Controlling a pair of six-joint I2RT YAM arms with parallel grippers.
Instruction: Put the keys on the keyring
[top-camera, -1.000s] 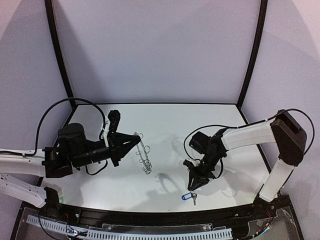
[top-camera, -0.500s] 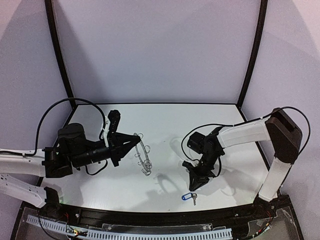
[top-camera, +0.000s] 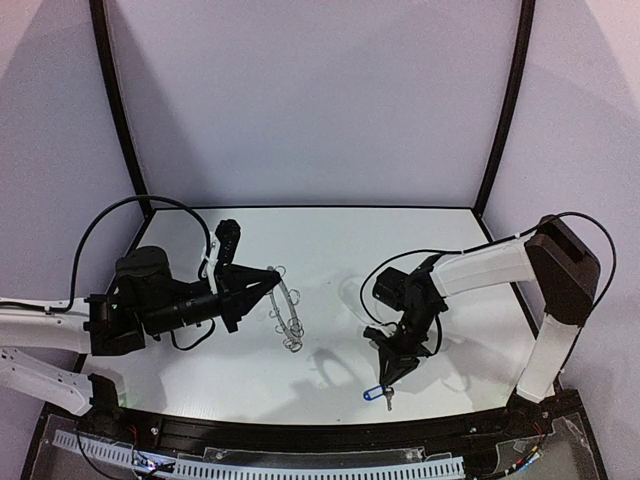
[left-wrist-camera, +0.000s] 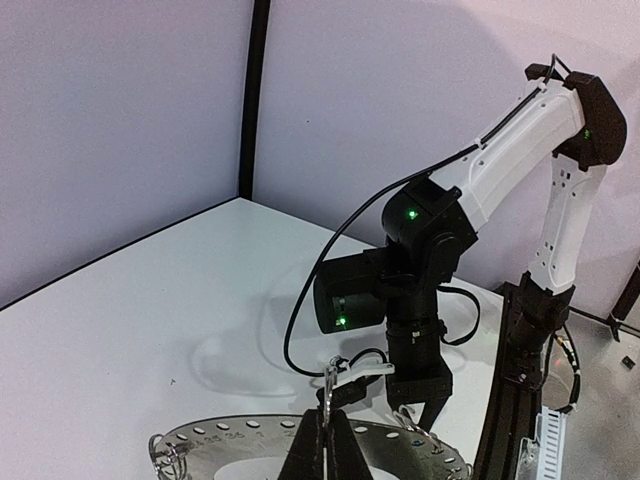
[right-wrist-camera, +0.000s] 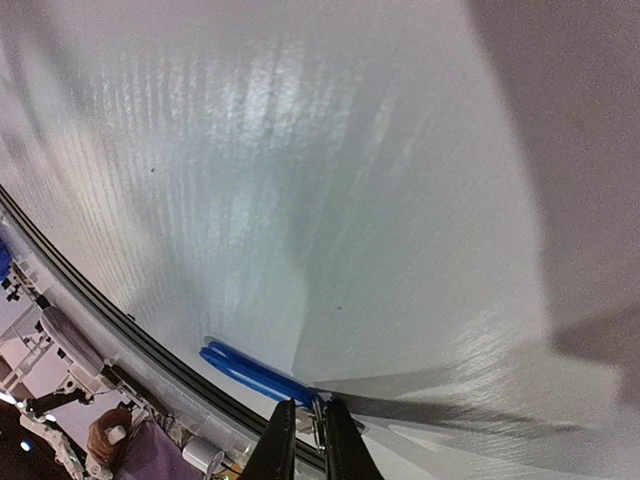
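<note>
Top view: the left gripper (top-camera: 272, 284), left of centre, is clamped on the rim of the keyring (top-camera: 289, 316), which extends from its tip toward the lower right. The right gripper (top-camera: 388, 374) points down just above the keys (top-camera: 378, 393), which lie on the table (top-camera: 420, 240) at lower centre. Wrist view: its jaws stand narrowly apart beside the blue tag (right-wrist-camera: 250, 369), possibly pinching a thin loop; this cannot be told.

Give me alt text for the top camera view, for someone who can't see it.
The left fingers clamp the loop-fringed keyring, while the right fingers point down at the blue-tagged key, near the front edge of the white table.
</note>
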